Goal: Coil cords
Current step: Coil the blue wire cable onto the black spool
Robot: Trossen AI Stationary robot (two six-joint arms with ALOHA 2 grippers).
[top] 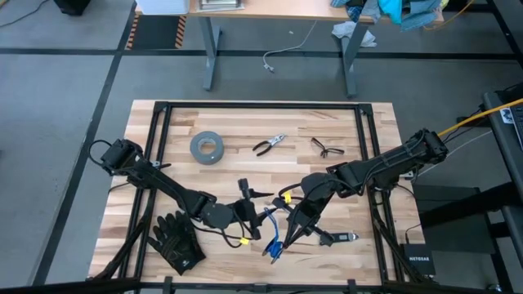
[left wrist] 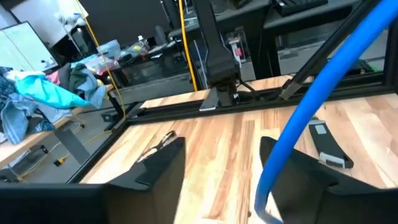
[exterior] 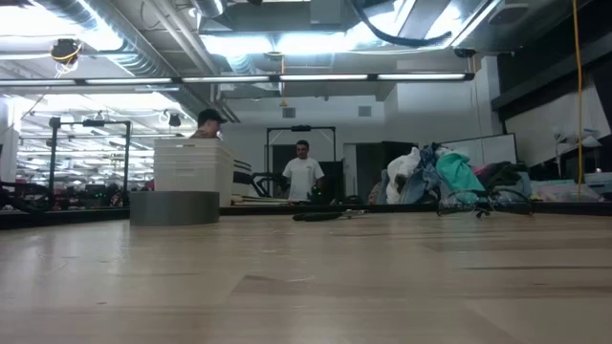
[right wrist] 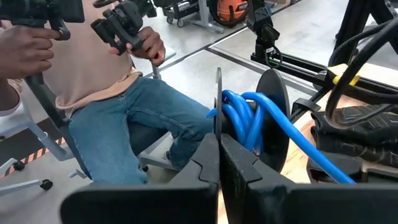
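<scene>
The cords are a thin cable, blue in part, wound in blue loops on a small dark spool that hangs near the table's front (top: 274, 247). My right gripper (right wrist: 219, 146) (top: 288, 237) is shut at these loops. From the left, my left gripper (top: 258, 222) stands open close beside them. In its wrist view one blue strand (left wrist: 311, 106) slants down through the gap between its fingers (left wrist: 224, 168), close by one finger (left wrist: 292, 171). Whether the strand touches that finger I cannot tell. Neither gripper shows in the low view. My right gripper is shut on the rim of one of the spool's round flanges, beside the blue loops. The shut fingertips hide the exact place of contact. The fingers slant down toward the table's near left. The loops hang just past the fingertips, clear of the table, and one strand (right wrist: 305, 158) trails off slack.
A grey tape roll (top: 207, 147) (exterior: 175, 207), pliers (top: 268, 145) and glasses (top: 327, 149) lie on the far half. Black gloves (top: 176, 241) lie at the near left and a dark tool (top: 339, 238) at the near right. A seated person (right wrist: 124, 106) shows beyond the near edge.
</scene>
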